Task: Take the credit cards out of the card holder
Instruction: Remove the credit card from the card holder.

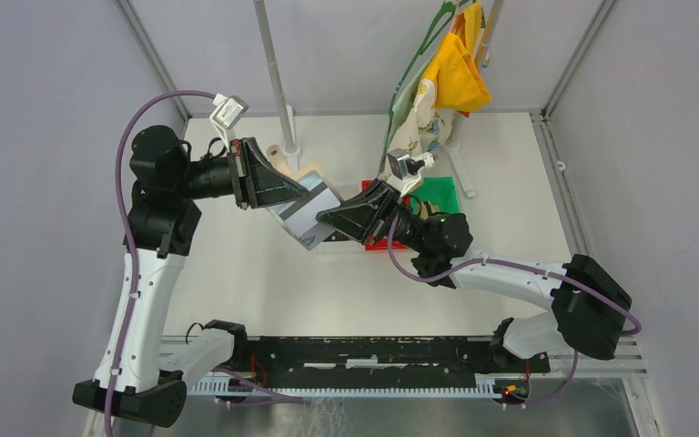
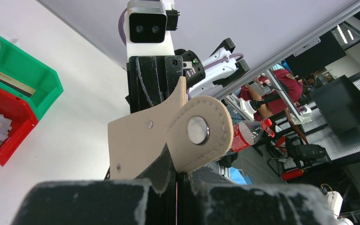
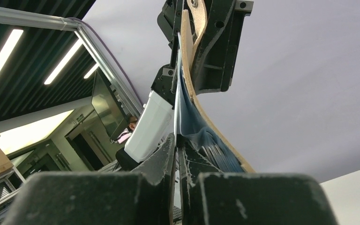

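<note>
White desk (image 1: 264,273) lies below the card holder (image 1: 308,214), which hangs in the air over its middle, stretched between both arms. The left gripper (image 1: 293,193) is clenched on the tan end beside the strap tab (image 2: 199,133). The right gripper (image 1: 329,218) is clamped on the blue-grey panel, perhaps on a card (image 3: 176,112) edge; it is hard to tell. To its right sit a red bin (image 2: 9,122) and a green bin (image 1: 437,193). Patterned cloths (image 1: 446,73) hang near a pole (image 1: 278,82) at the back.
</note>
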